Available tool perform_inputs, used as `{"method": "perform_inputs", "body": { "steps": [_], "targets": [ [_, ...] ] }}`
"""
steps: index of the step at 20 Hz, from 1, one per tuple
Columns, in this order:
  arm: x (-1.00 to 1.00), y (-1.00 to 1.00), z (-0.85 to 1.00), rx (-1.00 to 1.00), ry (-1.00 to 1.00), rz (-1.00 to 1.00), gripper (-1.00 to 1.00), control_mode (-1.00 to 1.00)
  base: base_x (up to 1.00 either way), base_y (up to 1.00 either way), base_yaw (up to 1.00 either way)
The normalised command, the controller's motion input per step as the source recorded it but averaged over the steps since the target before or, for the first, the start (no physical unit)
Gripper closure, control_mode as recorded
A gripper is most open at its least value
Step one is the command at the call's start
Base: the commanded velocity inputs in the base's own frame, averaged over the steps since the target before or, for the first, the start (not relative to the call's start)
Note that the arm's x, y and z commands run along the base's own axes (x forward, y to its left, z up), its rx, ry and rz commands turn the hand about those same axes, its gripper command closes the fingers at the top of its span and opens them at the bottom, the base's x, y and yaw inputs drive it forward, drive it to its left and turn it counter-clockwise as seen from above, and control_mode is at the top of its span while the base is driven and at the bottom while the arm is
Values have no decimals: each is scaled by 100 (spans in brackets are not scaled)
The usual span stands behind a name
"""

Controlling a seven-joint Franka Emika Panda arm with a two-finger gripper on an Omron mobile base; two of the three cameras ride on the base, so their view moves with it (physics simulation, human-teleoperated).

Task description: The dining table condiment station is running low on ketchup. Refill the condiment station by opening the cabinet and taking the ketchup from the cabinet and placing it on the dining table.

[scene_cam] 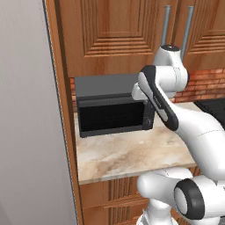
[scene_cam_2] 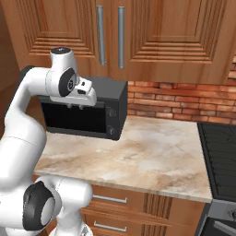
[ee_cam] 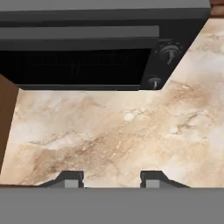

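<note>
From the left base view, the reddish-brown wooden wall cabinet (scene_cam: 114, 35) with raised-panel doors was seen closed, its grey bar handles above the arm; the ketchup was judged to be hidden behind those doors.

From the right base view, the two-finger gripper (scene_cam_2: 76, 107) was held in front of the black box-shaped microwave (scene_cam_2: 115, 108), well below the handles.

In the hand view, the gripper's tips (ee_cam: 70, 179) were seen over the beige veined marble counter (ee_cam: 109, 135), held wide apart, with nothing between them. The door-opening step was judged not yet begun; a raise toward a handle was called for.

No legible text, labels, brands or numbers are present. The microwave (ee_cam: 87, 52) control panel carries two knobs (ee_cam: 169, 51) without readable markings.
</note>
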Motion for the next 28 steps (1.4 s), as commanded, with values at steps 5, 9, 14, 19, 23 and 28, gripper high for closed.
{"method": "perform_inputs", "body": {
  "steps": [5,9,14,19,23,28],
  "targets": [
    [-50,11,1,-10,-22,0,-100,-100,0,0,0],
    [-98,-6,37,-34,-67,0,-100,-100,0,0,0],
    [-91,-15,84,-33,-64,0,-100,-100,0,0,0],
    [-25,-23,98,3,-34,1,-100,-100,0,0,0],
    [1,-49,89,27,-11,10,-100,-100,0,0,0],
    [3,-68,14,31,-5,19,-100,-100,0,0,0]
  ]
}}
